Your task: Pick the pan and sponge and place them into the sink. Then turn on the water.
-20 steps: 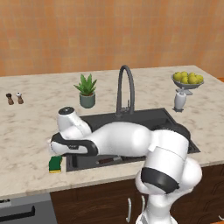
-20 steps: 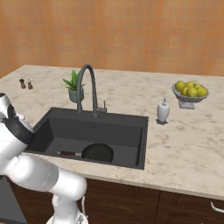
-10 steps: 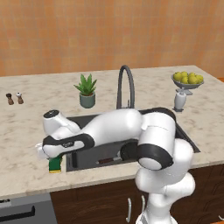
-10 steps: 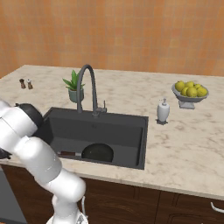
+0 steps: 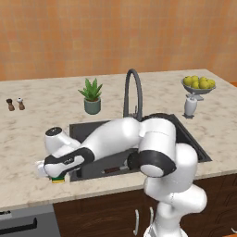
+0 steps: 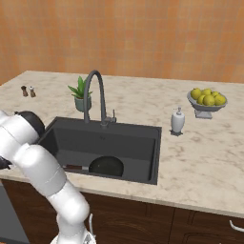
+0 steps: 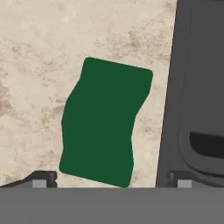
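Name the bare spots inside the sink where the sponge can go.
The sink floor is bare along the back, below the faucet, and on the right side. The front is crowded: the pan lies there. The sponge lies on the counter.

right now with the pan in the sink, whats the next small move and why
Probably lower the open end effector straight down and close on the sponge. It lies on the counter beside the sink, ungrasped, between the fingertips.

Potted plant [image 5: 92, 95] behind the basin, near the faucet [image 5: 133, 92]. Salt and pepper shakers [image 5: 15, 104] far left on marble counter [image 5: 41, 115]. Soap dispenser [image 6: 177, 120] beside lemon bowl [image 6: 206, 101].
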Robot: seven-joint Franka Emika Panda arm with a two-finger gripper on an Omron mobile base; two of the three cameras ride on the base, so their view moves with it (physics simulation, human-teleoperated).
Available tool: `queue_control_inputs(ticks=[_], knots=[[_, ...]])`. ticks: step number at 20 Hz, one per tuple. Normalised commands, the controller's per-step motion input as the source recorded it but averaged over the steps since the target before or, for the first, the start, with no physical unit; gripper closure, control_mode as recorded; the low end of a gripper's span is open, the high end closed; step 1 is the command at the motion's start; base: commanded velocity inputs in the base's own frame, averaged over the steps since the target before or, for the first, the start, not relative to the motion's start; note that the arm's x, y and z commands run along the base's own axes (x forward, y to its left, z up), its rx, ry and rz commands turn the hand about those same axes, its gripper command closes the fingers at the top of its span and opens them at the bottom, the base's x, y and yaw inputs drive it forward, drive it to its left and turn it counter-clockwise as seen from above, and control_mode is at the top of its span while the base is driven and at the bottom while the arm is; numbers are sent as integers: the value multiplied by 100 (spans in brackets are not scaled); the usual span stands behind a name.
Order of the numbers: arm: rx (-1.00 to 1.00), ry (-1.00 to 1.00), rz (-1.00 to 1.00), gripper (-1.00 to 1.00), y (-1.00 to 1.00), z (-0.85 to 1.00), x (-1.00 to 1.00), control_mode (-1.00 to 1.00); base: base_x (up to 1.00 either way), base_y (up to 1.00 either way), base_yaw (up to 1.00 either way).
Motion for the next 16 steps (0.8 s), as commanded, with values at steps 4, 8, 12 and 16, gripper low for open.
queue_control_inputs(ticks=[4,8,12,16], knots=[[0,0,0,-100,13,-30,0,-100,0,0,0],[0,0,0,100,25,-36,0,-100,0,0,0],[-4,9,0,100,12,-34,0,-100,0,0,0],[0,0,1,100,-14,-7,-4,-100,0,0,0]])
